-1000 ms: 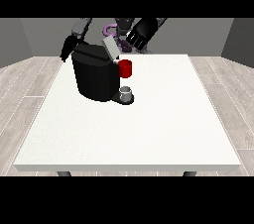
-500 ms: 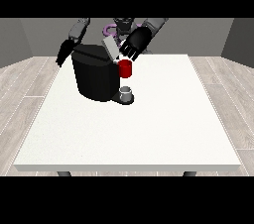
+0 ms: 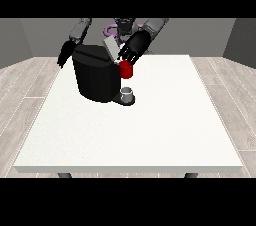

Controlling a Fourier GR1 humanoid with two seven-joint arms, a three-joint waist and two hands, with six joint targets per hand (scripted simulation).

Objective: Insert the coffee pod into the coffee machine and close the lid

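Coffee machine [image 3: 97,77]: black, lid [image 3: 111,49] raised, on white counter [image 3: 150,130]; wood-plank floor [image 3: 30,77], grey walls. Hand at view's right [image 3: 134,50] just above red pod holder, fingers' state cannot tell.

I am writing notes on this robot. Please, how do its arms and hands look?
Both arms have grey, rounded segments. Each ends in a black hand: the hand at the view's right and the hand at the view's left. No cables or markings can be made out on them.
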